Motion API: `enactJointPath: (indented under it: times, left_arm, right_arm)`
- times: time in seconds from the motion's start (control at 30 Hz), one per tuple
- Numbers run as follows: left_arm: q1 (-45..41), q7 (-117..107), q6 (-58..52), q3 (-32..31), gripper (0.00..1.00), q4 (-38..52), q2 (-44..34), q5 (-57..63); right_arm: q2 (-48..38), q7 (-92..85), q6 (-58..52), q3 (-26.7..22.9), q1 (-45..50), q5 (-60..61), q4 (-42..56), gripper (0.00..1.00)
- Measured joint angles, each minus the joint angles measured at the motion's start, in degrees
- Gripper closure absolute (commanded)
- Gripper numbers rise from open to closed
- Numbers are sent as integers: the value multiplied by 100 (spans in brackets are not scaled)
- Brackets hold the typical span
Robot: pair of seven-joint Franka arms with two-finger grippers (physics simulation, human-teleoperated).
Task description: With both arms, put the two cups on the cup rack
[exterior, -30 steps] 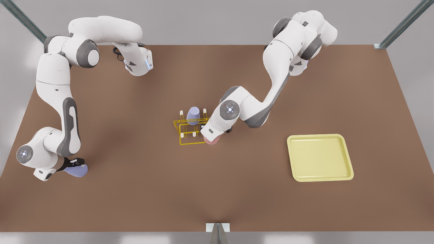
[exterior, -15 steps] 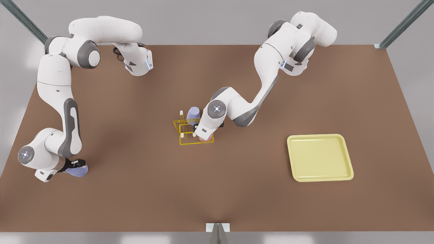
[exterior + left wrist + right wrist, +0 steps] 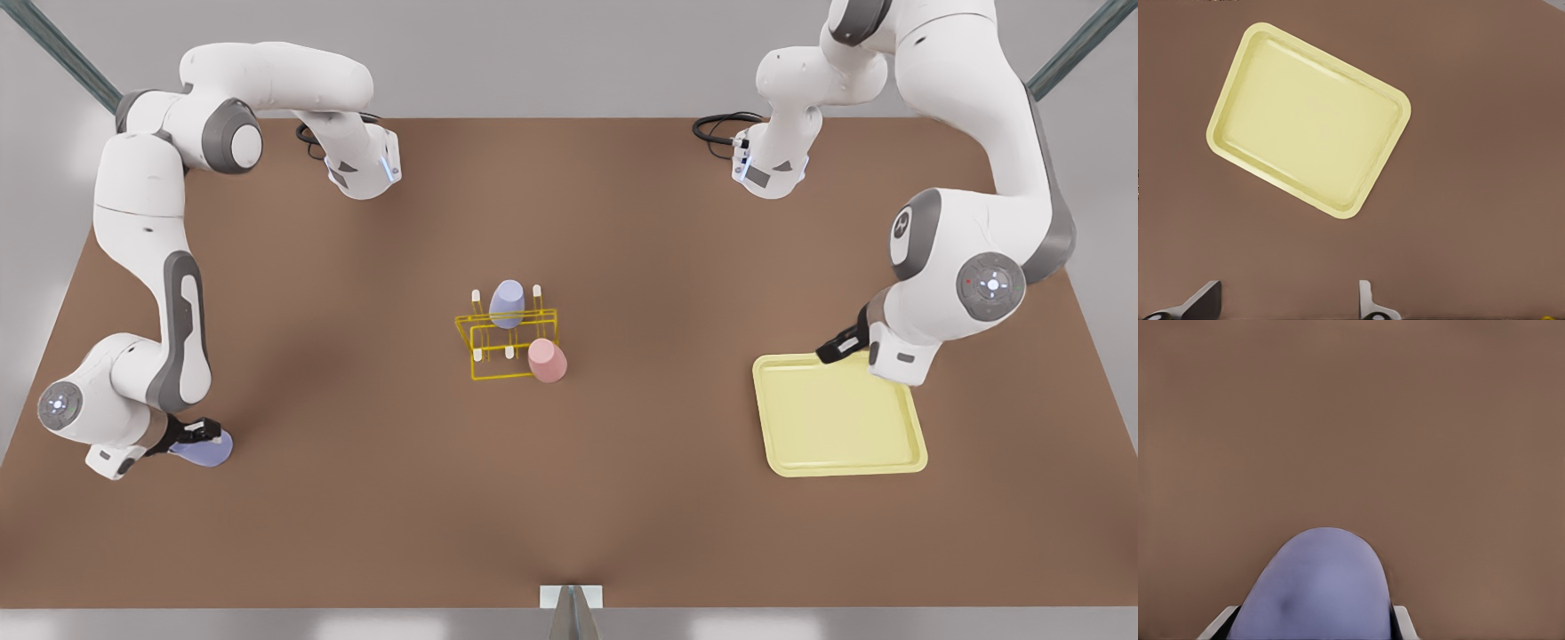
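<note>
The yellow wire cup rack (image 3: pixel 498 378) stands mid-table. A lavender-blue cup (image 3: pixel 508 302) sits upside down on its far pegs, and the pale pink cup (image 3: pixel 547 360) sits upside down at its near right corner. At the front view's left, my right gripper (image 3: pixel 191 436) (image 3: pixel 1311 630) is shut on another lavender-blue cup (image 3: pixel 206 450) (image 3: pixel 1315 587) low over the table. My left gripper (image 3: pixel 840 345) (image 3: pixel 1285 310) hangs open with nothing in it, over the middle of the far edge of the pale-yellow tray (image 3: pixel 845 469).
The pale-yellow tray (image 3: pixel 1308 120) lies flat at the front view's right with nothing on it. Both arm bases stand along the table's far edge. Brown table surface lies between the rack and each gripper.
The left gripper let go of the pink cup at the rack and swung far to the front view's right, up over the tray. The right gripper with its lavender-blue cup barely moved.
</note>
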Motion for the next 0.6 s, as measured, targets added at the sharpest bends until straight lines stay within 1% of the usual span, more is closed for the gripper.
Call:
enactJointPath:
  times: [0.17,0.27,0.37,0.5,0.6]
  left_arm:
    - [88,792,71,1,0,-87,-42,15]
    - [127,1172,100,-1,0,-90,-35,5]
    - [122,1494,115,-5,0,-91,-29,-47]
    - [129,1848,126,-5,0,-98,-18,-75]
    - [128,2066,128,-5,0,-102,-16,-81]
  right_arm:
    - [-189,-12,-383,865,114,-16,159,19]
    - [-208,-14,-686,1510,155,-21,305,19]
    - [-223,-14,-936,2042,416,-32,423,19]
    - [-228,-11,-1142,2325,1178,-23,755,18]
    - [-254,5,-1336,2667,1334,-23,855,18]
